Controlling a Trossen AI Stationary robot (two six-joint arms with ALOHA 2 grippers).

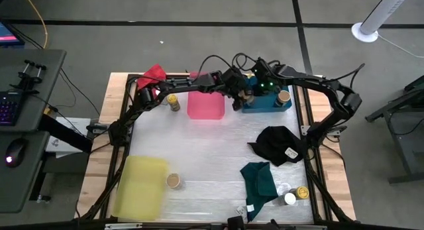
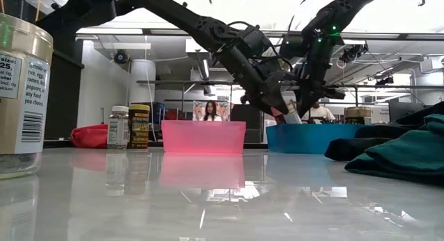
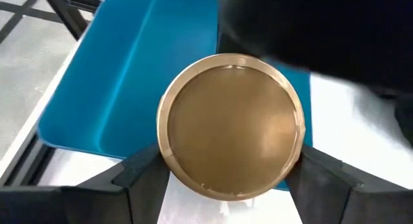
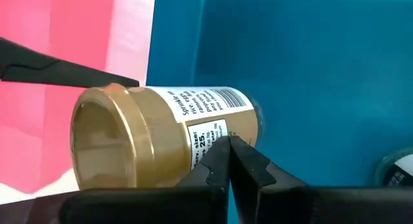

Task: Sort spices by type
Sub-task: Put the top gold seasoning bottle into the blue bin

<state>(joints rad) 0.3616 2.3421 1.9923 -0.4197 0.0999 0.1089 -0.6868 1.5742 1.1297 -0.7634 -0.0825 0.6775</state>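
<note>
Tan-lidded spice jar (image 3: 231, 124) with white printed label, seemingly between left gripper's (image 3: 226, 179) parted fingers, over blue tray (image 3: 122, 88).

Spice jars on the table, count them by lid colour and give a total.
Tan-brown-lidded jars: 3
Yellow-lidded jars: 2
White-lidded jars: 2
Total: 7
</note>
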